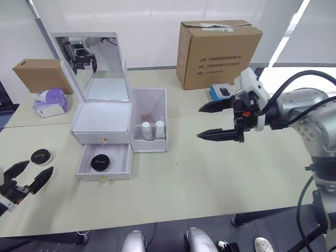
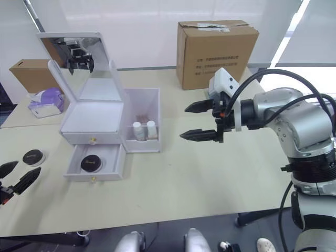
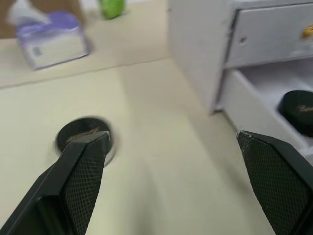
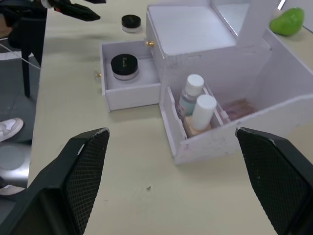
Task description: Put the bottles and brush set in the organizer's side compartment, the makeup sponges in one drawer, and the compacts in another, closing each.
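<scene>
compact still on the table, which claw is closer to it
Left. The left claw sits open just short of the compact; the right claw, also open, hangs far across the table, past the organizer.

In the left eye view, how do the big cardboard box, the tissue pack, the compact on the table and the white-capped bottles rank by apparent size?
Largest to smallest, as they appear:
1. big cardboard box, though it stands farthest back
2. tissue pack
3. compact on the table
4. white-capped bottles; each looks about as large as the compact, so this last ranking is unsure.
</scene>
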